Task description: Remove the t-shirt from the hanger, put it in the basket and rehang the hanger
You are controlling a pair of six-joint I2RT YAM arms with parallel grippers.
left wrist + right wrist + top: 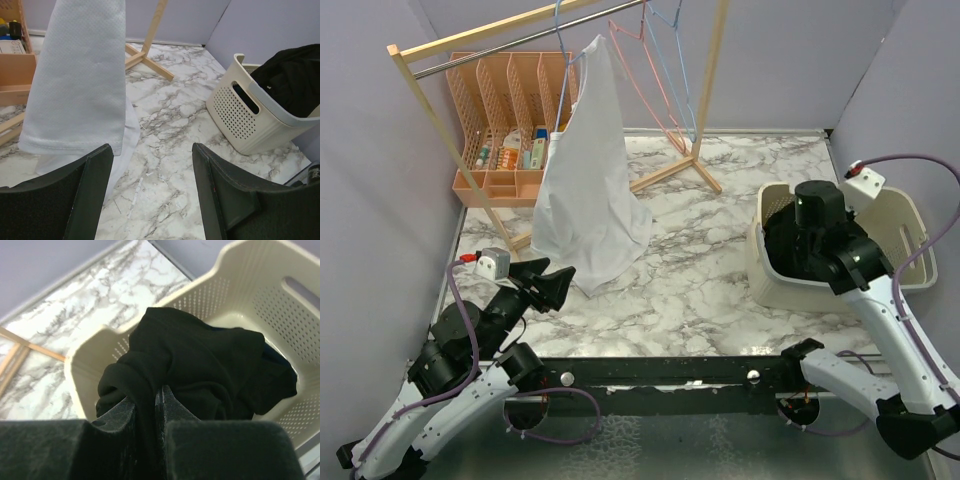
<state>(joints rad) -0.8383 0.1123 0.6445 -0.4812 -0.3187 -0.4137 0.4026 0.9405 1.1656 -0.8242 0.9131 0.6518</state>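
Across the marble table (700, 290) we note a wooden garment rack (707, 90) standing at the far side, with a metal rod along its top. From that rod hangs the white t-shirt (588, 190), on a pale blue wire hanger (560, 35) whose hook shows above the collar. The shirt is bunched narrow at the top and flares downward, and its lower folds appear to reach the tabletop. Spare pink and blue hangers (650, 90) hang further right on the same rod.

At the right edge sits a cream perforated laundry basket (910, 215). An orange slotted organizer (510, 100) stands behind the rack on the left, with small bottles in its front tray.

A black garment (200, 355) lies heaped in the basket. The right gripper (149, 402) is above it, fingers clenched on a fold of the black cloth.

The left gripper (151, 155) hovers well above the table near the shirt's hem (70, 145), jaws spread wide and grasping nothing. We see no contact with the fabric.
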